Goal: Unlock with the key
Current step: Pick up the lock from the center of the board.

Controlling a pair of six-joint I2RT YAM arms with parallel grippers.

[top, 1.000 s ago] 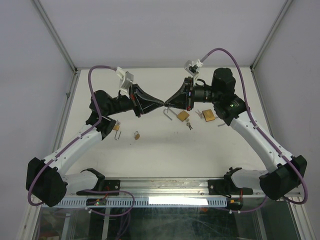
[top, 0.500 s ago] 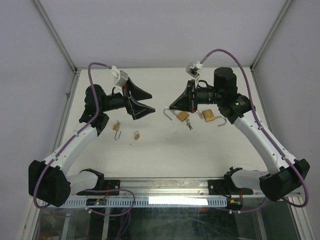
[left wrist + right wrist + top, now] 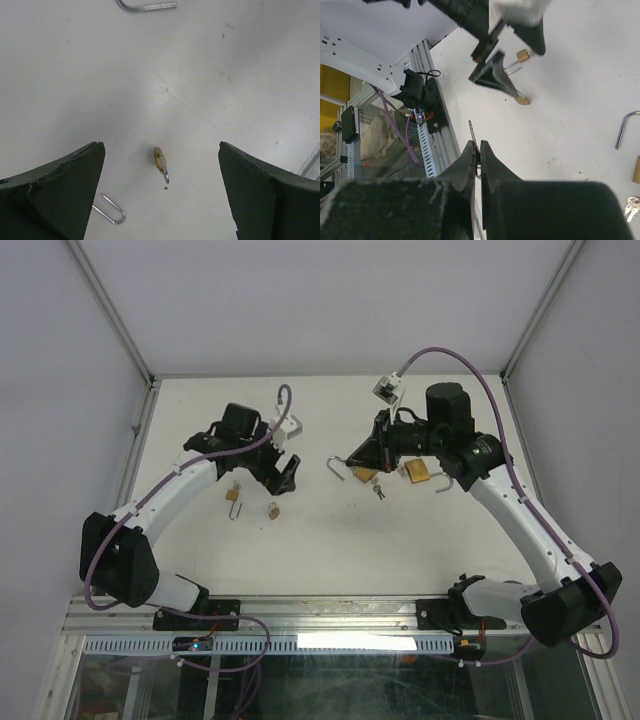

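Observation:
My right gripper [image 3: 479, 145] [image 3: 351, 458] is shut on a thin metal key [image 3: 472, 131], whose blade sticks out past the fingertips. It hangs above the table beside a large brass padlock [image 3: 367, 475] with an open shackle [image 3: 335, 467]. My left gripper [image 3: 161, 146] [image 3: 286, 472] is open and empty, pointing down at the table. Between its fingers [image 3: 55, 190] a small brass padlock [image 3: 160, 161] [image 3: 272, 510] lies edge-on. A second small padlock [image 3: 232, 495] lies to the left, and its shackle [image 3: 113, 212] shows in the left wrist view.
Another large brass padlock [image 3: 418, 473] lies under the right arm. A bunch of spare keys [image 3: 378, 490] [image 3: 631, 202] rests just in front of the first large padlock. The aluminium frame rail [image 3: 320, 610] runs along the near table edge.
The two grippers met tip to tip a second ago. The left one has since opened, drawn back left and turned down over the small padlocks. The right stays shut on the key.

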